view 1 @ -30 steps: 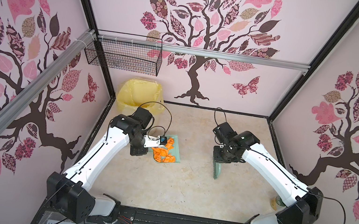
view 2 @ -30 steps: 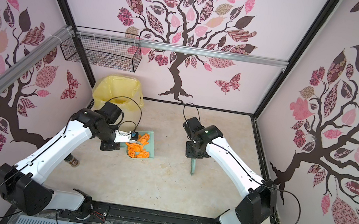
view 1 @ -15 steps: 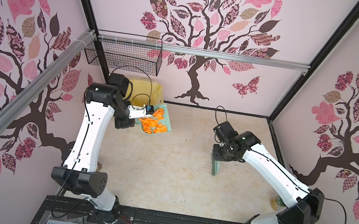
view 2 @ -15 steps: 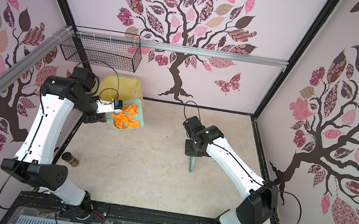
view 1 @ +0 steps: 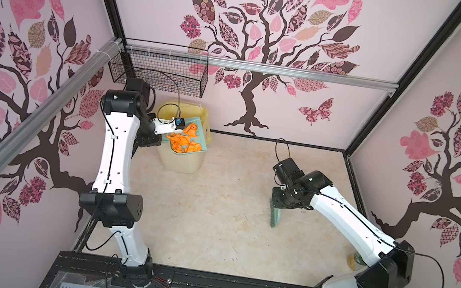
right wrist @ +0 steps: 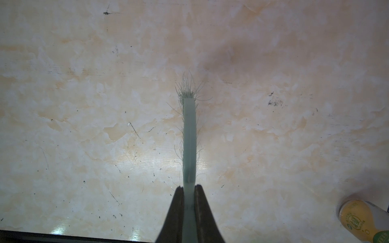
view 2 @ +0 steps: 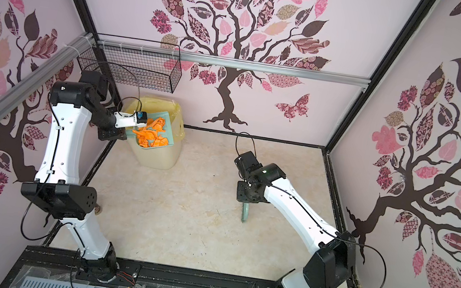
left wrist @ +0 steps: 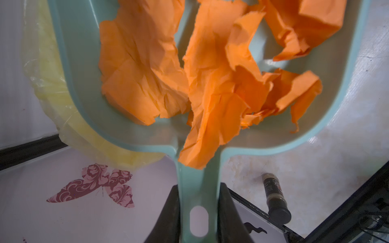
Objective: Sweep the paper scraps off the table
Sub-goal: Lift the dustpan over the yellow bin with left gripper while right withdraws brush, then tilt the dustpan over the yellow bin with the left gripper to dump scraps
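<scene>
The left tool [left wrist: 199, 195] is pinching the handle of the teal dustpan [left wrist: 80, 73]; the paper scraps [left wrist: 212, 88], all orange as far as shows, lie heaped in the pan just ahead of that tool, one strip draped back over the neck towards it; beneath the pan, in both top views, stands the yellow-lined bin [view 1: 180, 158].

The step in hand looks like the emptying. To do it well, I judge the pan's open lip should tip down and away from the tool, well inside the bin's mouth, and slowly; light crumpled paper may catch on the rim, or slide back along the handle and drop outside.

The right tool [right wrist: 189, 189] is pressed together on the brush [right wrist: 189, 136], bristles ahead of it over the desk [right wrist: 84, 105]; whether they touch I cannot tell. No scrap shows on the beige marbled desk, which is scuffed with dark specks; a yellow bottle [right wrist: 362, 223] lies off to that tool's side. Pink tree-patterned walls [view 1: 301, 52] close the room in; a wire basket [view 1: 162, 71] hangs above the bin.
</scene>
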`<act>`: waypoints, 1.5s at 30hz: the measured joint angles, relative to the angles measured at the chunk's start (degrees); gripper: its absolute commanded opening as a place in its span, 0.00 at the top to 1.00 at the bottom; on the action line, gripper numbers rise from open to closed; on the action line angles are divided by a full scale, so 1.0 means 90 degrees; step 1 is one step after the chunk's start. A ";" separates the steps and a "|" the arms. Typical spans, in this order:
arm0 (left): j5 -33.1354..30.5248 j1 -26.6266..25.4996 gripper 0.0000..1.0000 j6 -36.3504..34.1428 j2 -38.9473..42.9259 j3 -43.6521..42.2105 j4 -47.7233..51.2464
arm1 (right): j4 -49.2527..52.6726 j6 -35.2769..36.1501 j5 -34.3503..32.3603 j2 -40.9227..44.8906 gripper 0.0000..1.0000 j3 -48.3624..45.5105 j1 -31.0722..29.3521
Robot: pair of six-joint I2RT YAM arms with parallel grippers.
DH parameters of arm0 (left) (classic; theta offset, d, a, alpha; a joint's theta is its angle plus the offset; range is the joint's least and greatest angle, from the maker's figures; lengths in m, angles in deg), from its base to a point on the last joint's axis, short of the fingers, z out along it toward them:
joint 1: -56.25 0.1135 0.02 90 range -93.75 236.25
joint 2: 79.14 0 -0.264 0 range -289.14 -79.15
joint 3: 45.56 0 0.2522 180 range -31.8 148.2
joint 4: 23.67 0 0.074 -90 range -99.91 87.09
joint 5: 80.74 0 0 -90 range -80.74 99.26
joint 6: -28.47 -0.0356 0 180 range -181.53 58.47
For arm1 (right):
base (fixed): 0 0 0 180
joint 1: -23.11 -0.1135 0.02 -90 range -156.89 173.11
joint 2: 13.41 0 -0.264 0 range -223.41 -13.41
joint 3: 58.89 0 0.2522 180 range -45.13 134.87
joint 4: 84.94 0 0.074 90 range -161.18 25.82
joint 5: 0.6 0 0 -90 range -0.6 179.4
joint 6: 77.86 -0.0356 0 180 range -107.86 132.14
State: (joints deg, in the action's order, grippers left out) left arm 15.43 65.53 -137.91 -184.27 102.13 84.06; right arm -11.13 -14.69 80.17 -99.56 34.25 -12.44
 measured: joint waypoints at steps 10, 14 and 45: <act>-0.0015 0.0340 1.00 -0.0061 -0.1112 0.1455 0.0000 | -0.0199 -0.0024 0.0131 0.0000 1.00 -0.0374 0.0000; -0.0078 0.0347 1.00 -0.0146 -0.1280 0.1872 0.0010 | -0.0270 -0.0041 0.0223 0.0000 1.00 -0.0522 0.0002; -0.3189 -0.0563 1.00 -0.2310 -0.2336 0.2943 -0.1338 | -0.0763 -0.0075 0.0622 0.0180 1.00 -0.0996 0.0000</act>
State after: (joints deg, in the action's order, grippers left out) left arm -13.26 60.46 -158.70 -205.29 128.62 72.02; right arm -17.99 -15.37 85.76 -97.94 25.29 -12.44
